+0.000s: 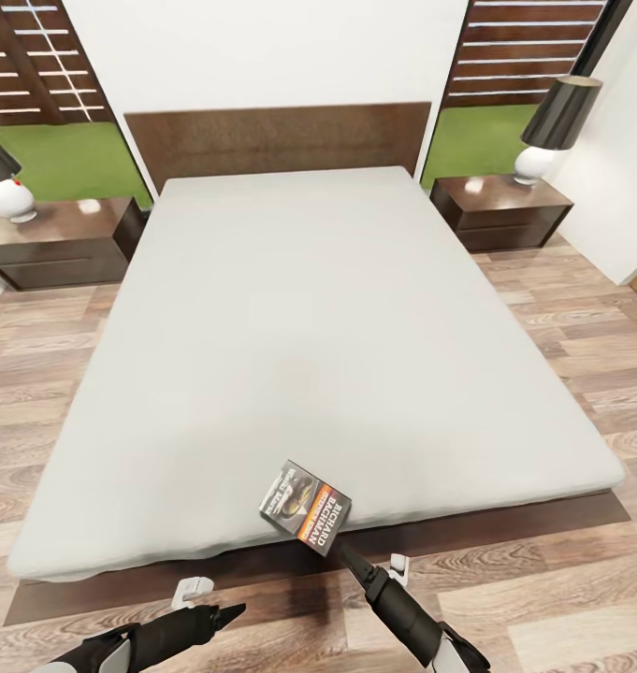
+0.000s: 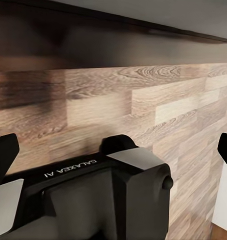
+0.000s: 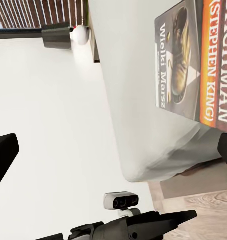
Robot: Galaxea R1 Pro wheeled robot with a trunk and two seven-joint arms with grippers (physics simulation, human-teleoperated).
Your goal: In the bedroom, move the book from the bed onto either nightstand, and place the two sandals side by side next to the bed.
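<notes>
Book [image 3: 196, 60] cropped by right wrist frame; left lamp [image 1: 2, 182] shade cut by edge

lamp, black shade [image 1: 563, 121] right back | white lamp base [image 1: 11, 198] left back

The book [image 3: 193, 65] reads "STEPHEN KING", "Wielki Marsz"; gripper housing [image 2: 68, 172] "GALAXEA AI".
</notes>
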